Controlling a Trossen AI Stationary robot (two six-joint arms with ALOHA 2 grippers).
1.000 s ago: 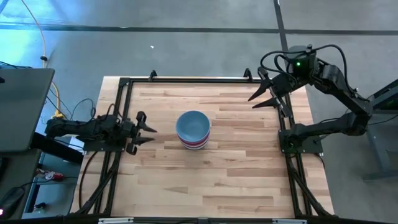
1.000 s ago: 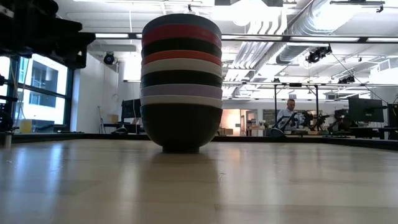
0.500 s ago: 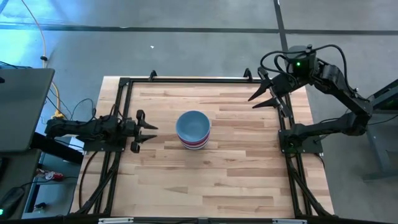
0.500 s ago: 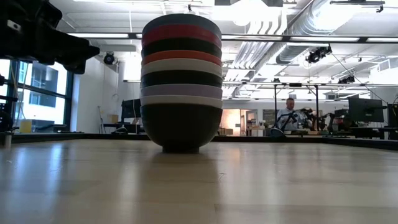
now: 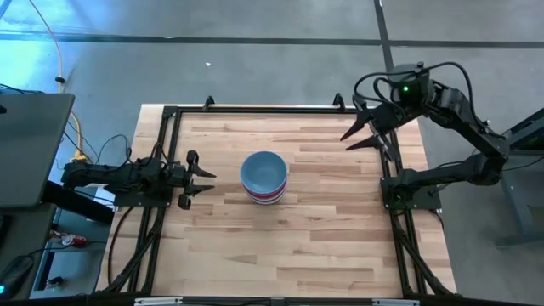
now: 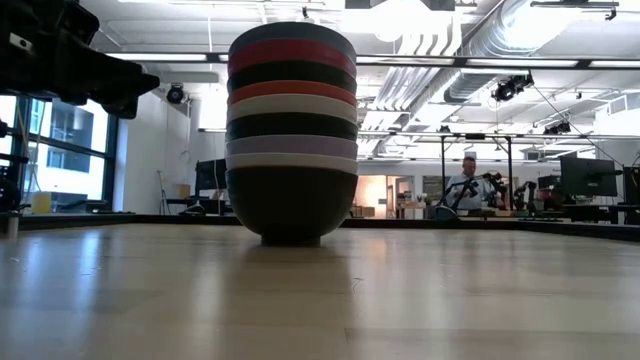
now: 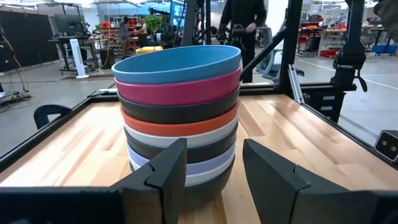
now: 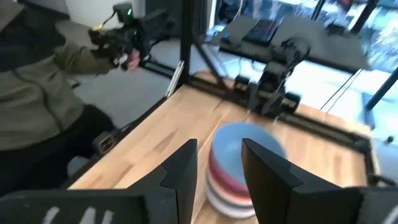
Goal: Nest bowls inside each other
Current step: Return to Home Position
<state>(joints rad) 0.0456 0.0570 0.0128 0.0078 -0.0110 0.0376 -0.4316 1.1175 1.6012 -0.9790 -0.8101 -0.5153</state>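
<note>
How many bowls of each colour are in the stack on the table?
Black bowls: 3
White bowls: 2
Light blue bowl: 1
Pink bowl: 1
Red bowl: 1
Lavender bowl: 1
Total: 9

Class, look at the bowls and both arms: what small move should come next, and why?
Probably retract the right gripper from the table's far corner toward rest. The bowls sit nested in one stack mid-table, blue bowl on top, none loose. Both grippers are open and empty; the left gripper waits at the left edge, apart from the stack.
</note>
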